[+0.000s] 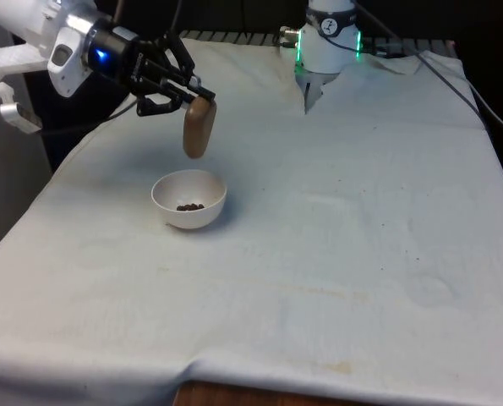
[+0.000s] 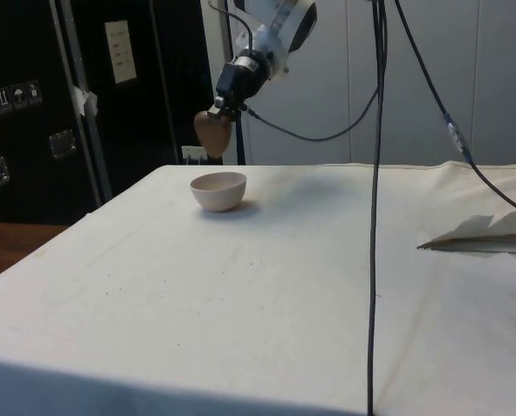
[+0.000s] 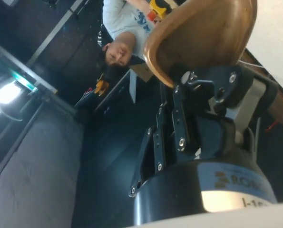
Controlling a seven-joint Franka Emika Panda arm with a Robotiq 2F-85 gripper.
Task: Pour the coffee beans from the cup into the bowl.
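Note:
A brown cup [image 1: 199, 127] hangs on its side above the white bowl [image 1: 189, 200], its mouth facing sideways. My gripper [image 1: 190, 96] is shut on the cup at its rim. In the side view the cup [image 2: 212, 132] hangs above the far edge of the bowl [image 2: 218, 191], held by the gripper [image 2: 222, 108]. Several dark coffee beans [image 1: 190, 206] lie in the bottom of the bowl. The wrist view looks along the fingers [image 3: 179, 128] at the cup [image 3: 203, 33], turned sideways.
The bowl sits on the white cloth [image 1: 336, 237] toward the front view's left. A black cable [image 2: 375, 208] hangs down across the side view. A person [image 3: 120, 28] shows beyond the table in the wrist view.

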